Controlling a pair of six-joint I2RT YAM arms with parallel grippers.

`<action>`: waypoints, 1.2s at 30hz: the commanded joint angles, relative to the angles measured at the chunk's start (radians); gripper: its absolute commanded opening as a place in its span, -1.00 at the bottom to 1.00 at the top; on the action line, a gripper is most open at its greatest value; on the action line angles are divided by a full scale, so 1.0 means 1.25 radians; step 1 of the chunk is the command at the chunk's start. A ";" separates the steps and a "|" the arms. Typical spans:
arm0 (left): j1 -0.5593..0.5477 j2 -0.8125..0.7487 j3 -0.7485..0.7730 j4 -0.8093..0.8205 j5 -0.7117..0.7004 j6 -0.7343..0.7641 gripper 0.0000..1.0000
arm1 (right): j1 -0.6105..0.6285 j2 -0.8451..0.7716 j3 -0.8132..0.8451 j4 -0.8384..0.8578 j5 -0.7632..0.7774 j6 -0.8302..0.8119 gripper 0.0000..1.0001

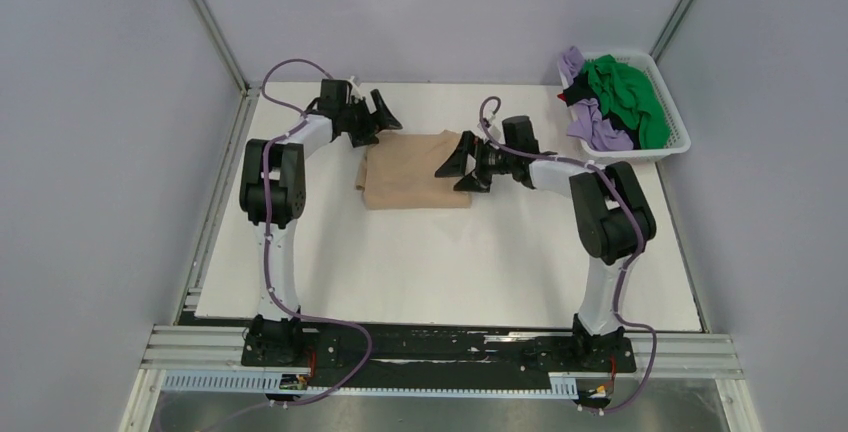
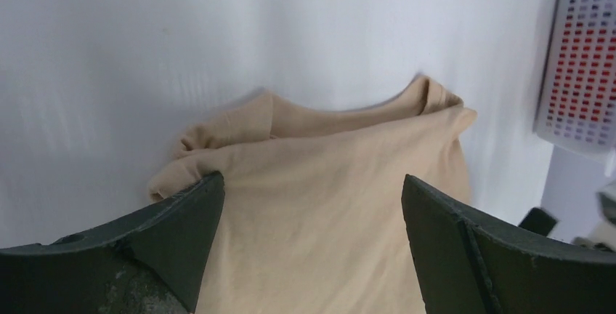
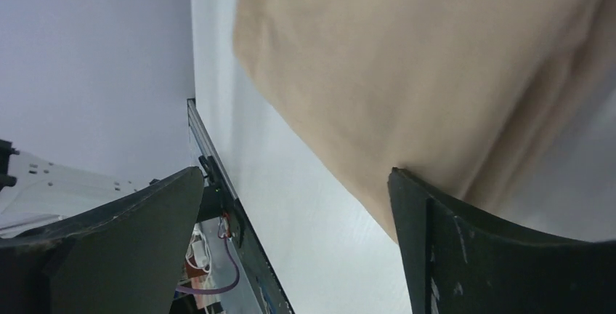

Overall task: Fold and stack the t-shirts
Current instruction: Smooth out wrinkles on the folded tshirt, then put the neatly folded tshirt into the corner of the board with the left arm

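Wide open and empty, the left gripper (image 1: 384,113) and right gripper (image 1: 457,165) flanked the part-folded tan t-shirt (image 1: 405,180); the next fold probably needed edge pinches.

The near half of the table (image 1: 450,272), between the two arm bases, gives wide room to pass. At the far middle the tan shirt (image 1: 410,180) lies flat, with the left gripper (image 1: 380,129) at its far left corner and the right gripper (image 1: 451,177) at its right edge. The basket (image 1: 675,144) and its heap of shirts (image 1: 618,100) fill the far right corner. Walls (image 1: 100,152) close off both sides.
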 commanded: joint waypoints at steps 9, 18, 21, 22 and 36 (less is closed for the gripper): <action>-0.002 0.044 0.059 -0.117 -0.048 0.032 1.00 | -0.016 0.001 -0.101 0.000 0.018 -0.011 1.00; -0.002 -0.161 -0.041 -0.184 -0.174 0.111 1.00 | -0.039 -0.307 -0.160 -0.044 0.127 -0.034 1.00; -0.002 -0.246 -0.155 -0.178 -0.227 0.104 1.00 | -0.067 -0.377 -0.203 -0.096 0.165 -0.061 1.00; -0.002 -0.258 -0.176 -0.174 -0.242 0.099 1.00 | -0.078 -0.395 -0.211 -0.121 0.184 -0.073 1.00; -0.089 -0.313 -0.380 -0.120 -0.230 -0.018 0.86 | -0.146 -0.510 -0.303 -0.228 0.294 -0.120 1.00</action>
